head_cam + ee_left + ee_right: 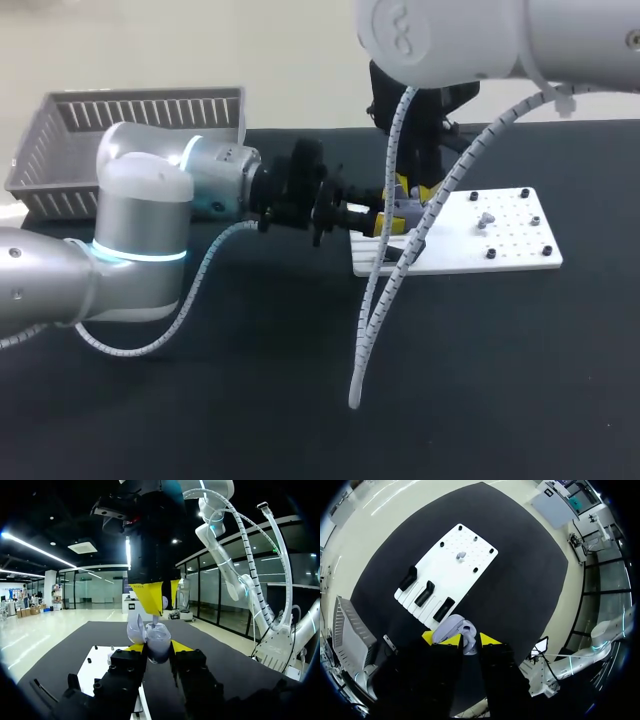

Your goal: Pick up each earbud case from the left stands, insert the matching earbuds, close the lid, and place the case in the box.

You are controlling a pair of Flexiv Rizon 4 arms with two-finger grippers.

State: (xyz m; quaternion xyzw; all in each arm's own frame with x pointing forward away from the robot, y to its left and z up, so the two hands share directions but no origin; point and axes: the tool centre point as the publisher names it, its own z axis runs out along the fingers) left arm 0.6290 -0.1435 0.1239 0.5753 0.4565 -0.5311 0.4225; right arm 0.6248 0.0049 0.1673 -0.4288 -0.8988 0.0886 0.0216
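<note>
My left gripper [157, 648] is shut on a lavender earbud case [159, 645], held upright with its lid [134, 628] swung open. Straight above it hangs my right gripper [465, 639], shut on a pale earbud [469, 641], which sits at the case's mouth. In the head view both grippers meet over the left end of the white board [520, 250]: the left gripper [388, 222] comes in level from the left, the right gripper [412, 190] points down from above, with the case [405, 212] between them. Another earbud [461, 555] lies on the board's peg area.
Three black stands [425, 593] line the board's near end, with nothing on them. A grey slatted basket [130, 120] stands at the table's back left. My right arm's corrugated cable [375, 300] dangles in front of the board. Black tabletop surrounds the board.
</note>
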